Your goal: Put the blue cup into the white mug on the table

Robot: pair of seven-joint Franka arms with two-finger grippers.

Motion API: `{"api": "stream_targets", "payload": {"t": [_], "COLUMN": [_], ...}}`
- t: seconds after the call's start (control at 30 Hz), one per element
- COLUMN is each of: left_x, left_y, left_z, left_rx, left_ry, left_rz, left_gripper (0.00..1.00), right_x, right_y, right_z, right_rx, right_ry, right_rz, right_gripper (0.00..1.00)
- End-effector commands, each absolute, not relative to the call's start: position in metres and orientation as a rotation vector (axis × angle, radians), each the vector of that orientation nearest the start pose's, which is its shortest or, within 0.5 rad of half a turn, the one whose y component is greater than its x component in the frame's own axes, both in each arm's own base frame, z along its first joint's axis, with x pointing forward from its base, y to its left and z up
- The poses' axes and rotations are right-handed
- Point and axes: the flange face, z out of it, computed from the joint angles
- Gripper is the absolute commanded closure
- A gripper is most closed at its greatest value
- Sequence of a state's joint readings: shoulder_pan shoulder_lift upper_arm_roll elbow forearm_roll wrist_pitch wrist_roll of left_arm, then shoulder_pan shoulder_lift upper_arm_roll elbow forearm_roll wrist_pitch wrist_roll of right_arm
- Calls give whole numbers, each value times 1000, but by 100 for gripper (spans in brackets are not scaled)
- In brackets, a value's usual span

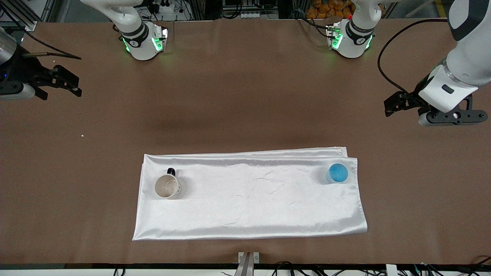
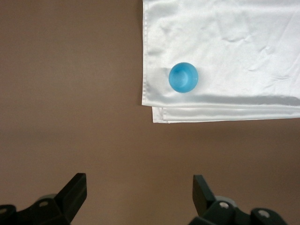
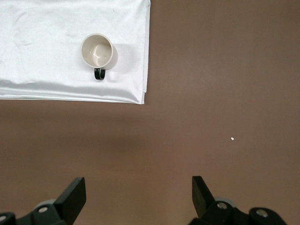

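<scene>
The blue cup (image 1: 338,173) stands upright on the white cloth, near the cloth's corner toward the left arm's end; it also shows in the left wrist view (image 2: 183,77). The white mug (image 1: 167,186) with a black handle stands upright on the cloth toward the right arm's end, and shows in the right wrist view (image 3: 97,50). My left gripper (image 1: 394,104) is open and empty above the bare brown table (image 1: 245,96), apart from the cup; its jaws show wide apart (image 2: 139,187). My right gripper (image 1: 76,86) (image 3: 139,190) is open and empty above the bare table, apart from the mug.
A large white satin cloth (image 1: 249,203) lies folded on the table nearer the front camera, under both cups. A tiny white speck (image 1: 82,135) lies on the table toward the right arm's end. The arms' bases (image 1: 144,38) stand along the table's edge.
</scene>
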State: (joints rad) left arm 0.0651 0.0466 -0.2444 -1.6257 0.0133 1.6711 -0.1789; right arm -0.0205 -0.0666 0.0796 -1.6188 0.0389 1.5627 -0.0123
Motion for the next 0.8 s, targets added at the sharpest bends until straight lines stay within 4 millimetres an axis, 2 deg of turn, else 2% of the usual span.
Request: {"api": "stream_targets", "payload": {"t": [0.0,0.53,0.63,0.77], "left_x": [563,564,564,566], "left_y": [-100,-101,-102,-102], "left_z": [584,583,581,577], "left_rx": [-3148,-3150,-3150,-3151], "left_ry": [39,26,24,21], "left_rz": [10,13,18,30], "left_gripper": [0,0,0,0], "right_x": [534,536,543,556], "right_y": [35,38,42,59], "right_z": [642,639,627,602], "right_rx": [-3095,-3096,-3088,-3081], "right_ry": [-92,-97,-108,-150], "right_rz": [-5,0,31,84], "right_gripper": [0,0,0,0]}}
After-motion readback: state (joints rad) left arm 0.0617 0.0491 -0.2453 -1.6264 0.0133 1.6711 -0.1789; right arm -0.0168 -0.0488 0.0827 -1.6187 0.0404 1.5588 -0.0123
